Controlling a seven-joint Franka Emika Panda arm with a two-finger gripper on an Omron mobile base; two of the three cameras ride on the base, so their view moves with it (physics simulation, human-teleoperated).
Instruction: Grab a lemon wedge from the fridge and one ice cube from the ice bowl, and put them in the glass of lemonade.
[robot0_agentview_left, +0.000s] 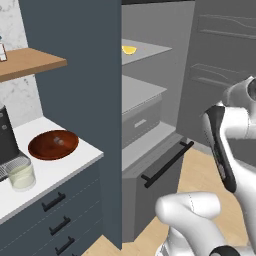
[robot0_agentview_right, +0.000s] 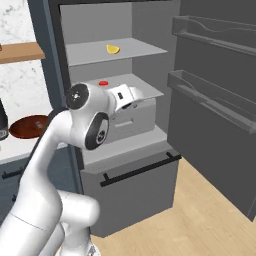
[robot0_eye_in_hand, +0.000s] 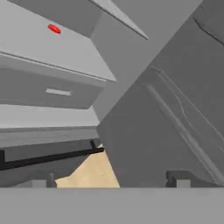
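While the fridge (robot0_agentview_right: 150, 60) stands open, the lemon wedge (robot0_agentview_right: 113, 49) rests on its upper shelf (robot0_agentview_right: 135, 50), above and slightly left of the jaws (robot0_agentview_right: 131, 102), which gape wide and empty at the height of the lower shelf (robot0_eye_in_hand: 52, 48).

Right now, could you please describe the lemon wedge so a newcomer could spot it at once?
Look inside the open fridge, on its upper light grey shelf. The lemon wedge lies there alone, small and bright yellow, unlike the flat red item one shelf below.
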